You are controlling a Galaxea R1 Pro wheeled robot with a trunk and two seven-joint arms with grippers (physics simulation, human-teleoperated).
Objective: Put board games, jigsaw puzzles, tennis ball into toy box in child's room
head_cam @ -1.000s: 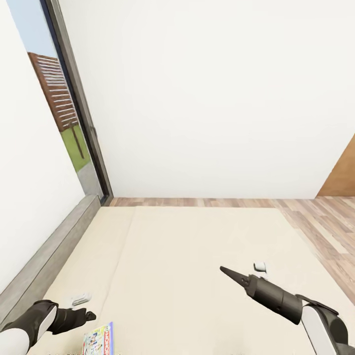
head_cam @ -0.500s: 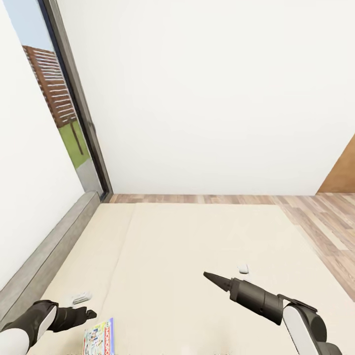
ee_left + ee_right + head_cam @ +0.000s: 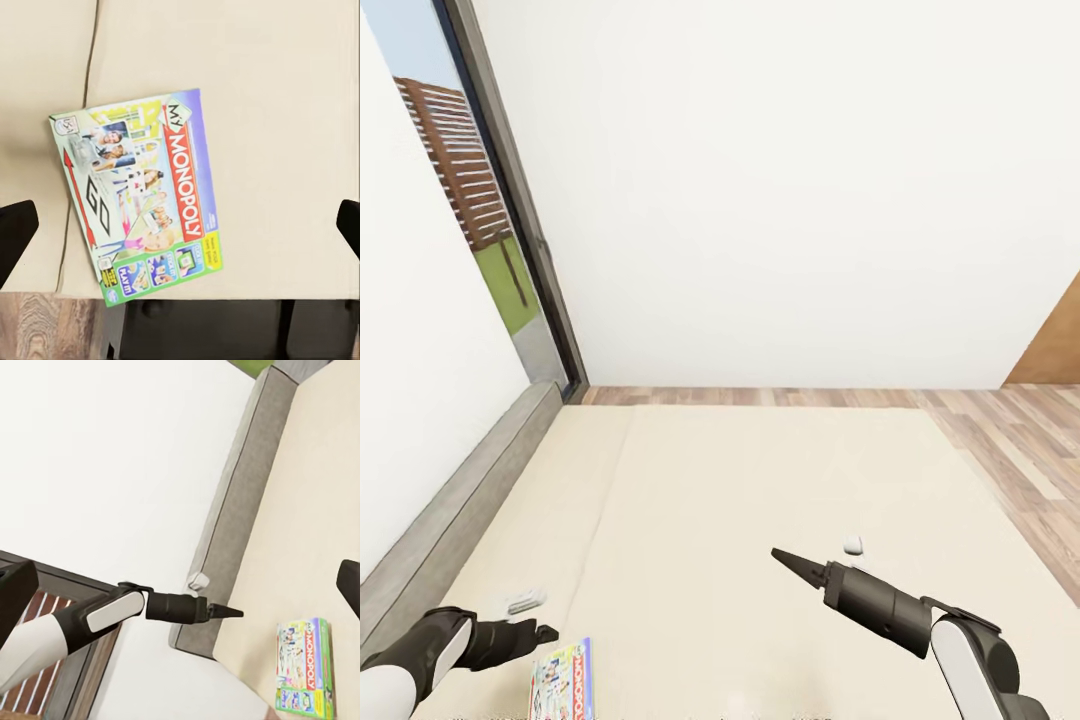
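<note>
Monopoly box point(image 3: 137, 193) lies flat on the cream bed point(image 3: 760, 480), close to the mattress edge nearest my base, and nothing is touching it. From the head camera I see only its upper part point(image 3: 563, 678) at the bottom of the picture, just beside the left gripper point(image 3: 545, 633). From the left wrist camera the box sits between my two dark fingertips point(image 3: 15, 232), which stand at opposite edges of that picture, so I report the left jaws spread wide and empty above the box. The box is turned at a slant to the mattress seam point(image 3: 88, 60), and one corner reaches over the seam.

Right gripper point(image 3: 788, 561) hangs over the middle of the bed, well apart from the box. In the right wrist picture its fingertips point(image 3: 15, 592) also sit at opposite edges: wide and empty. That camera also shows the left arm point(image 3: 97, 619), the grey headboard point(image 3: 240, 502) and the box point(image 3: 304, 666).
</note>
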